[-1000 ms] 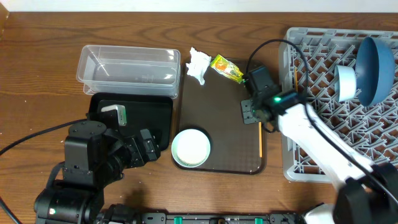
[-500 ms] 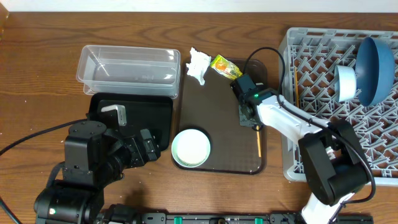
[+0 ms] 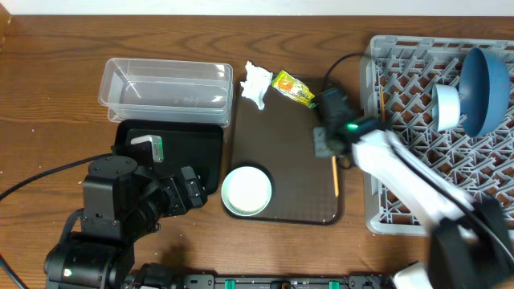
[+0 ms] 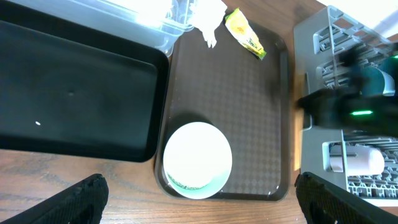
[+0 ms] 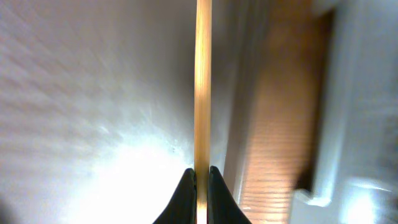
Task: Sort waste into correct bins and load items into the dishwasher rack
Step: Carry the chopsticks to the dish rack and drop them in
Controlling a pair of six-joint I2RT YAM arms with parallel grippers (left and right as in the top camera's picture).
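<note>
— What is lying under you?

— A wooden table (image 3: 48,64) is carrying everything, and a flat brown serving tray (image 3: 281,152) is sitting in the middle of it. I am giving every place from that tray.

— What is your right hand doing?

— My right gripper (image 5: 199,177) is pinching a wooden chopstick (image 5: 203,81), with the jaws closed tight on it, low over the tray's right edge. The stick is running lengthwise along that edge. I cannot tell whether it is clear of the surface.

— And the left?

— My left gripper (image 4: 211,202) is hanging spread wide, holding nothing, just left of the tray's near left corner.

— What is crowding the edges?

— The grey dishwasher rack (image 3: 401,104) is standing just beside the tray's right side, leaving only a narrow strip of table between them. A dark-blue bowl (image 3: 484,80) and a white-blue bowl (image 3: 446,108) are leaning in it, well right of the tray. The black tray (image 3: 193,144) is lying just beside the left side, and the clear tub (image 3: 169,66) is sitting off the far left corner. A tissue (image 3: 257,83) is overlapping that corner, with a snack wrapper (image 3: 293,88) lying just right of it on the far edge. A pale-green bowl (image 3: 246,191) is sitting at the near left corner.

— Where is room showing?

— The tray's middle is lying bare.
</note>
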